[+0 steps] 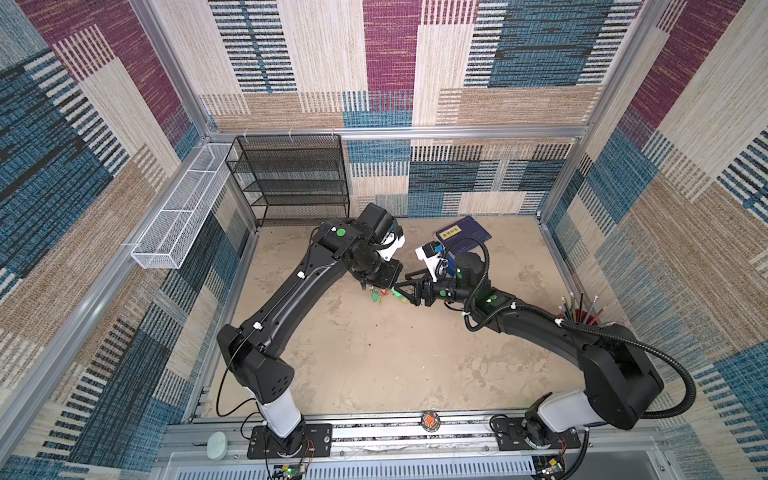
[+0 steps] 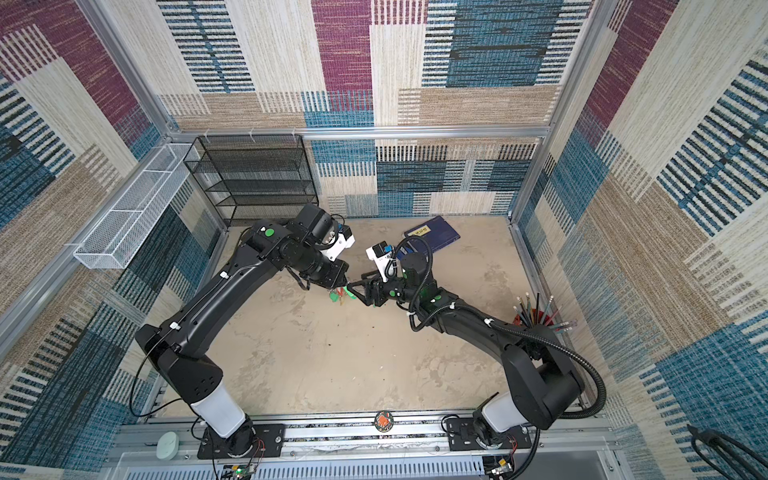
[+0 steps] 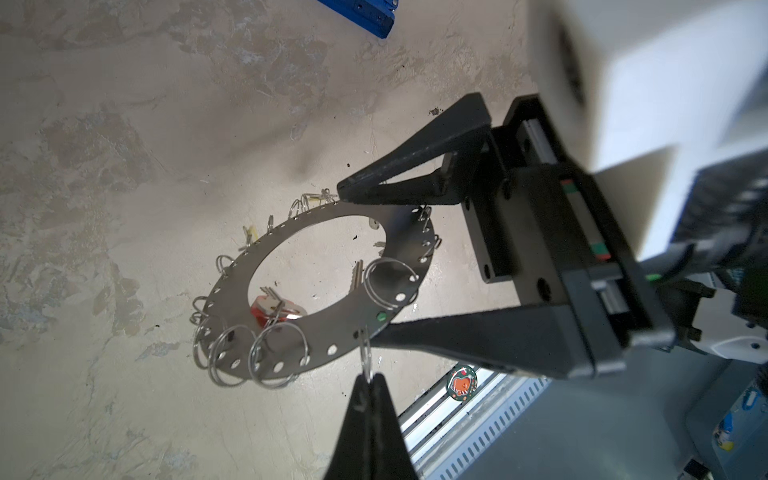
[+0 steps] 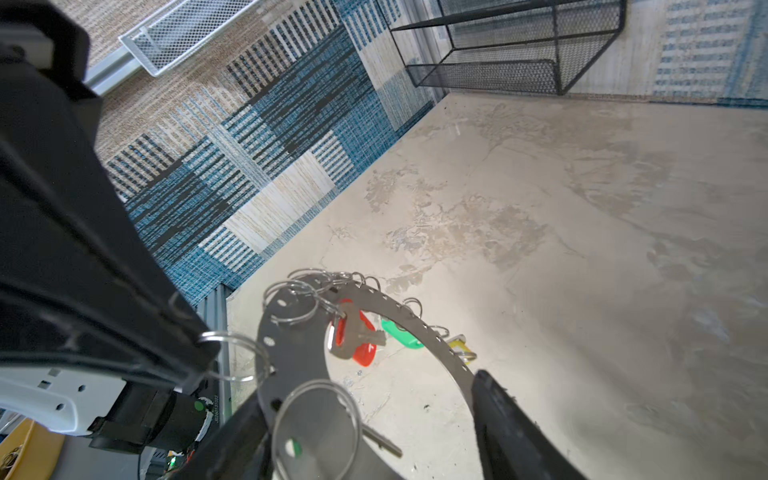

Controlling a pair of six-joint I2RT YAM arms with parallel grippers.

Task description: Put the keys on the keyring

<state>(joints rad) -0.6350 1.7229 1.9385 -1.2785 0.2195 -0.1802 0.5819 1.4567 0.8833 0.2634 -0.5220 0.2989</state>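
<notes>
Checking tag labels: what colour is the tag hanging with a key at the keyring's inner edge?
The tag is red, clearest in the right wrist view.

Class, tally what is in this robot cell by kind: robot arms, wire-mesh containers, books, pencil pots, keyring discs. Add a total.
Robot arms: 2 (left arm, right arm)
Wire-mesh containers: 2 (black shelf rack, white basket)
Books: 1 (blue book)
Pencil pots: 1 (red pencil pot)
Keyring discs: 1 (keyring)
Total: 7
</notes>
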